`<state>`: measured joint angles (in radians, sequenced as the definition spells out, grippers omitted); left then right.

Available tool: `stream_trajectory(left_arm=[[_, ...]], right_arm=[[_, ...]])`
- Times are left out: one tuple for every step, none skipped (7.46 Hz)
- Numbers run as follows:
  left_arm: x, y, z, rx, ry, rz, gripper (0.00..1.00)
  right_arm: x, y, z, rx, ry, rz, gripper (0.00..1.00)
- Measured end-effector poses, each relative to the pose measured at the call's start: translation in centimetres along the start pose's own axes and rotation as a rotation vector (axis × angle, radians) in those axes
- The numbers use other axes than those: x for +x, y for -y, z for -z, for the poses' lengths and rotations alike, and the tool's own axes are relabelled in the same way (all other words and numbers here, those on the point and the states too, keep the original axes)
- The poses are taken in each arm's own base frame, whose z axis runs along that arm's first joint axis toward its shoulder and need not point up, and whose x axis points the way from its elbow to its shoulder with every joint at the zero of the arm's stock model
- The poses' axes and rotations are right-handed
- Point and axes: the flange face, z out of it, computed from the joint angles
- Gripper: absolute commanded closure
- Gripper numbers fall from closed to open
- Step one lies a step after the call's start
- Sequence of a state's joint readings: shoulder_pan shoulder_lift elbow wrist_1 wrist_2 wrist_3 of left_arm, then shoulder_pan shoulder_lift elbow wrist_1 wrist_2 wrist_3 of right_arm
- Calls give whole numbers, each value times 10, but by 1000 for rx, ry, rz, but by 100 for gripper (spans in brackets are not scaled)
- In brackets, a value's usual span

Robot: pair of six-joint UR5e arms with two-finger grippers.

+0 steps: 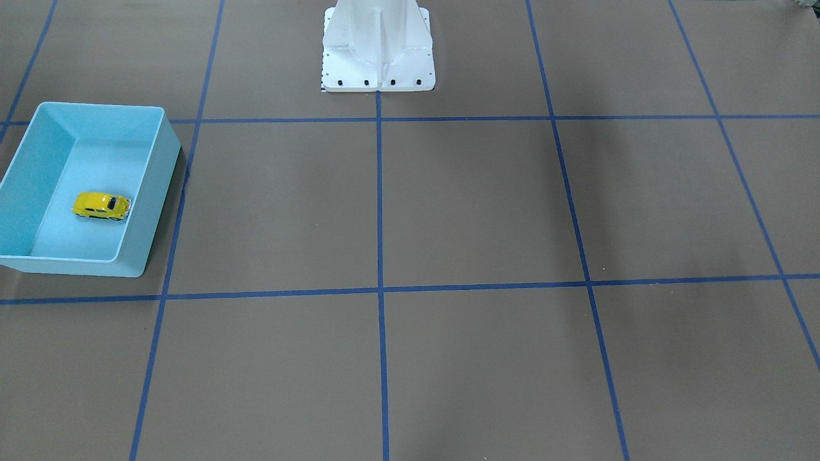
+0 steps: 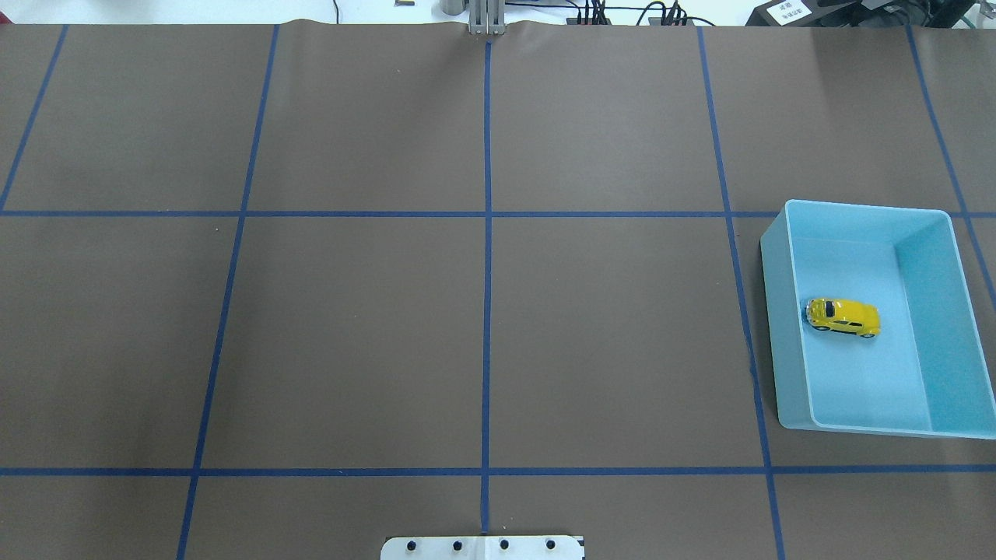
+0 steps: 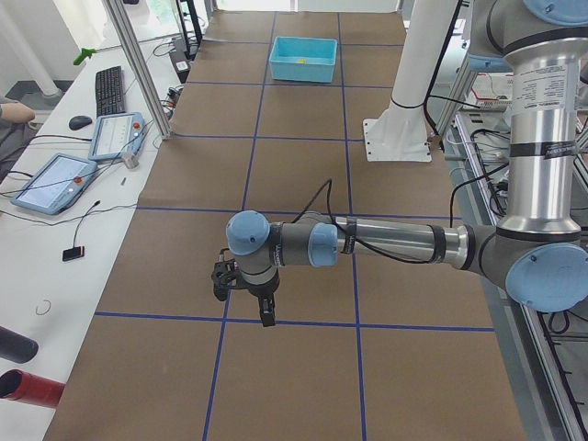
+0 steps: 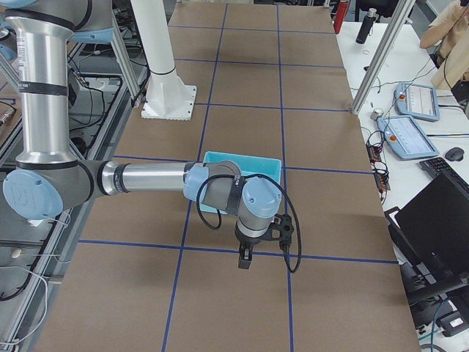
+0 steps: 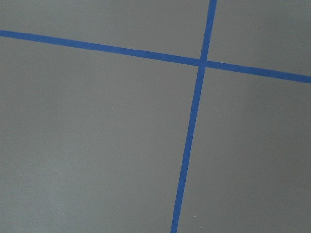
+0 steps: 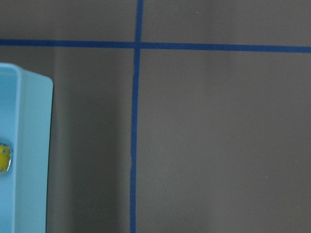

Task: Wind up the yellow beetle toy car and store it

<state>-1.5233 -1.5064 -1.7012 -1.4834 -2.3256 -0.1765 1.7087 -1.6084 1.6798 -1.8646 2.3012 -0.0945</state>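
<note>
The yellow beetle toy car rests on its wheels on the floor of the light blue bin at the table's right side. It also shows in the overhead view inside the bin. A yellow sliver of the car shows in the right wrist view. My left gripper hangs over the bare table, far from the bin. My right gripper hangs just beside the bin. Both grippers show only in the side views, and both are open.
The brown table has a grid of blue tape lines. The white robot pedestal stands at the table's edge. Operator desks with tablets and a keyboard lie beyond the far side.
</note>
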Motion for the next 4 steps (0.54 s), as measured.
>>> stream_trajectory(left_arm=[[0, 0, 0, 0, 0, 0, 0], [0, 0, 0, 0, 0, 0, 0], [0, 0, 0, 0, 0, 0, 0], [0, 0, 0, 0, 0, 0, 0]], right_arm=[[12, 6, -6, 29, -47, -117, 0], [22, 11, -13, 58, -77, -182, 0], [27, 14, -17, 81, -89, -200, 0], [31, 14, -21, 92, -94, -203, 0]])
